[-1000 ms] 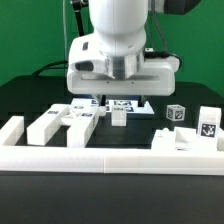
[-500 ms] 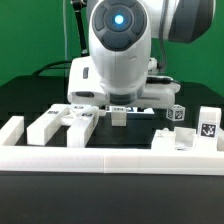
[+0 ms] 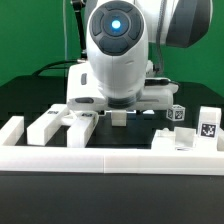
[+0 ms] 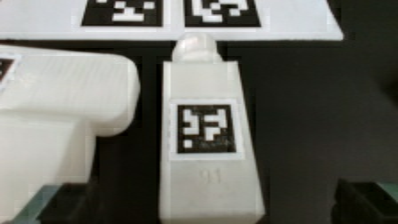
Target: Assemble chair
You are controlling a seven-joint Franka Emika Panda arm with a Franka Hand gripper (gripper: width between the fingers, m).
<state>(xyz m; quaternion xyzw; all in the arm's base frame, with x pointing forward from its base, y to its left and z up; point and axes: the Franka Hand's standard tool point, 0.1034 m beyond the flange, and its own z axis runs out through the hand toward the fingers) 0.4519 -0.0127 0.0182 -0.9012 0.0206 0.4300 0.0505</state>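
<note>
Wide-open gripper hovering, holding nothing, jaws straddling a tagged chair bar, marker board seemingly lying just beyond

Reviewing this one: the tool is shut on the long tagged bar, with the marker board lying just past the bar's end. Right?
Not quite: the wrist view shows the tool open, with clear gaps on either side of the bar, not shut on it. The marker board does lie just past the bar's end.
</note>
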